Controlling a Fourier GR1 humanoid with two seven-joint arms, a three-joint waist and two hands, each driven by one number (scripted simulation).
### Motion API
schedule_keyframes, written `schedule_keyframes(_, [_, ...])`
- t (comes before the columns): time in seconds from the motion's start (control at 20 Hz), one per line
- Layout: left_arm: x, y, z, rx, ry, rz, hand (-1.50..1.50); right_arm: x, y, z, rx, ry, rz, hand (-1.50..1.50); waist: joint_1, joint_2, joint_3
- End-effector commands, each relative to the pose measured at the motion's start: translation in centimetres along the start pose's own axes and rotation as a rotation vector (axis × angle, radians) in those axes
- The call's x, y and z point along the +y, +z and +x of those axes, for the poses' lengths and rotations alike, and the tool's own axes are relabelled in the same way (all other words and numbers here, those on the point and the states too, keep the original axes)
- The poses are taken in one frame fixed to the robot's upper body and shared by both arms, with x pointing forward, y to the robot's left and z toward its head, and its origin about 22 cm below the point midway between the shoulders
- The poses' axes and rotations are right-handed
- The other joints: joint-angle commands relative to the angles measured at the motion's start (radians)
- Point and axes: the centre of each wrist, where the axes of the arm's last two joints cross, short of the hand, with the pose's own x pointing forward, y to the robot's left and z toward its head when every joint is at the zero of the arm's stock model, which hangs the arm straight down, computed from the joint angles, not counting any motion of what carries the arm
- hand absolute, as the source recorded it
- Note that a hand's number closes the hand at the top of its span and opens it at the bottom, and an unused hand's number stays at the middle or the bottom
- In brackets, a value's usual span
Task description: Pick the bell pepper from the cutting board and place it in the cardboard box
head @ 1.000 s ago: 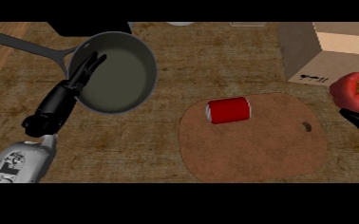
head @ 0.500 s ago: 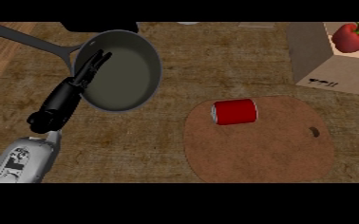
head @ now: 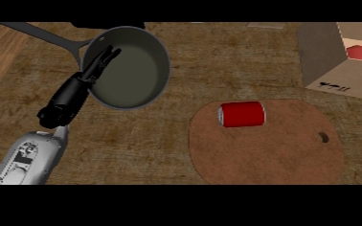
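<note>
Counter: a brown, streaked, wood-grained top (head: pixel 212 67) fills nearly the whole head view; a strip of lighter wood grain (head: pixel 10 43) shows at the far left corner.
Room: nothing beyond the counter can be made out; a dark shape at the far edge behind the pan is too cut off to name.
Cutting board: one, a rounded reddish-brown slab (head: pixel 276 153) with a fine wood-like texture, lying flat at near right, with a small dark hole near its right edge.
Can: one, a red cylinder (head: pixel 243 114) lying on its side on the far part of the board, its pale end facing left.
Pan: one, a round dark grey frying pan (head: pixel 138 72) with a smooth dull inside and a thin rim, at far left; its long handle runs off to the far left.
Cardboard box: one, tan with flat plain walls (head: pixel 322 57), at the far right corner, open at the top, with small black marks printed on its near face.
Bell pepper: one, seen only as a small red patch (head: pixel 355 52) inside the box at the right edge; it is off the board.
Left hand: black (head: pixel 99 67), fingers straight and slack, holding nothing, lying over the pan's left rim; a grey forearm (head: pixel 32 160) comes in from near left.
Right hand: outside the view.
</note>
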Motion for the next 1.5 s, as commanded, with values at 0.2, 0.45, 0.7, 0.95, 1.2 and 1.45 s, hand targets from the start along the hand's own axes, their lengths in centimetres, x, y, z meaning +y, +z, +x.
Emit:
schedule_keyframes(0.2, [-0.4, -0.2, -0.2, -0.011, -0.001, -0.005, 0.0, 0.5, 2.5, -3.3, 0.086, 0.079, 0.254, 1.5, 0.015, 0.007, 0.002])
schedule_keyframes(0.45, [-0.8, -0.6, 0.3, -0.026, 0.004, 0.001, 0.0, 1.0, 2.1, -3.6, -0.004, 0.022, 0.354, -1.5, 0.021, 0.008, 0.003])
schedule_keyframes(0.7, [0.0, 0.4, -0.2, -0.001, 0.002, 0.001, 0.0, 2.0, 1.2, -3.7, -0.188, -0.17, 0.174, -1.5, 0.015, 0.001, 0.005])
schedule_keyframes(0.95, [-0.5, 0.0, 0.0, 0.0, 0.01, -0.005, 0.0, 4.8, -1.0, -3.6, -0.23, -0.645, -0.082, -1.5, 0.012, -0.005, 0.008])
schedule_keyframes(1.2, [-0.3, -0.6, 0.7, -0.031, 0.008, -0.007, 0.0, 4.1, 0.4, -4.5, -0.104, -0.895, -0.162, -1.5, 0.012, 0.006, 0.007])
schedule_keyframes(1.45, [-1.2, 0.0, 0.1, -0.033, 0.011, -0.014, 0.0, 2.8, 1.8, -5.1, -0.045, -1.004, -0.246, -1.5, 0.024, 0.021, 0.01])
